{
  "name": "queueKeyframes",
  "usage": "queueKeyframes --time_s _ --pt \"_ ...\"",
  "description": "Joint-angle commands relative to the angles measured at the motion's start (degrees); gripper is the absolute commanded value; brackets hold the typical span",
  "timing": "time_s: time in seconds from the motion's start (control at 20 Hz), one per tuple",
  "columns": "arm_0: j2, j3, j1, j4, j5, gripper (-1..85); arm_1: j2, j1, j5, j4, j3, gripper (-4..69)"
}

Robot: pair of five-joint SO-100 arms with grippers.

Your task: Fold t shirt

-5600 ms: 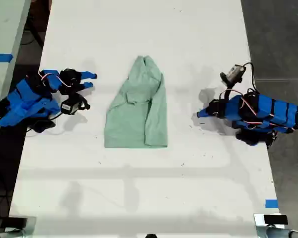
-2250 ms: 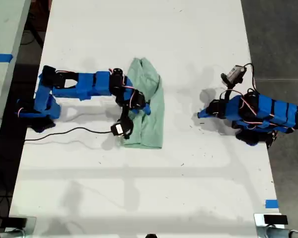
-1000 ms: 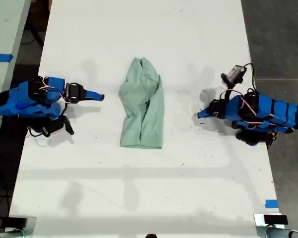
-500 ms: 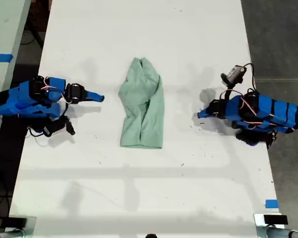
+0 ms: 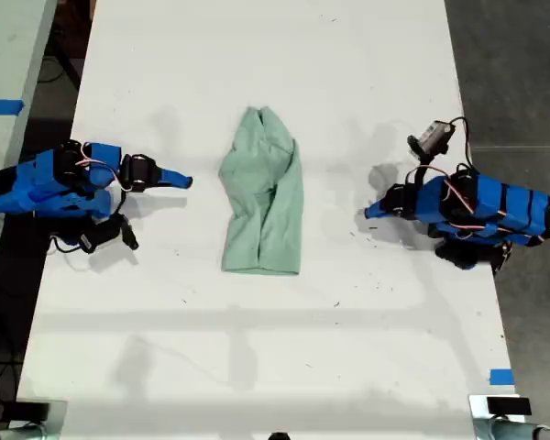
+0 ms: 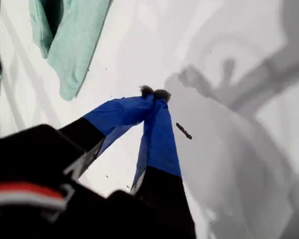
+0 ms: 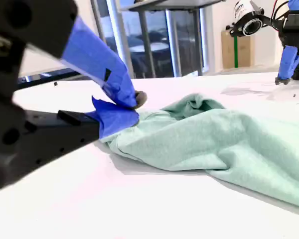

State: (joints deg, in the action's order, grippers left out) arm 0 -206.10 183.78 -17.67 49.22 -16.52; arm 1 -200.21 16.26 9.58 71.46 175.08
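Note:
The pale mint-green t shirt (image 5: pixel 264 202) lies wrinkled on the white table (image 5: pixel 275 348), folded into a narrow strip tapering toward the far end. It also shows in the first wrist view (image 6: pixel 70 40) and the second wrist view (image 7: pixel 224 144). My second gripper (image 5: pixel 183 181) rests on the table at the exterior view's left, a short gap from the shirt, jaws shut (image 7: pixel 132 107) on nothing. My first gripper (image 5: pixel 371 211) sits at the exterior view's right, tips pressed together (image 6: pixel 154 92) above bare table, away from the shirt.
A blue tape mark (image 5: pixel 500 376) lies near the table's edge at the exterior view's lower right. A second table with blue tape (image 5: pixel 0 106) stands off the exterior view's left. Dark floor borders the right side. A small dark speck (image 6: pixel 184 131) lies by my first gripper.
The second arm reached over the shirt, folded its side inward so the shirt became narrower, then drew back to the exterior view's left. Nothing has moved in the last second.

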Motion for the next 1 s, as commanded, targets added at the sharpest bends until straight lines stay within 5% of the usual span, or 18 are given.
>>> queueKeyframes --time_s 0.0,0.95 --pt "-0.44 0.53 -0.62 0.35 1.49 -0.1 -0.97 0.18 -0.26 -0.09 3.16 -2.2" --pt "-0.44 -0.62 -0.97 3.08 4.57 -0.1 -0.97 -1.93 -0.26 1.49 1.41 -2.5"
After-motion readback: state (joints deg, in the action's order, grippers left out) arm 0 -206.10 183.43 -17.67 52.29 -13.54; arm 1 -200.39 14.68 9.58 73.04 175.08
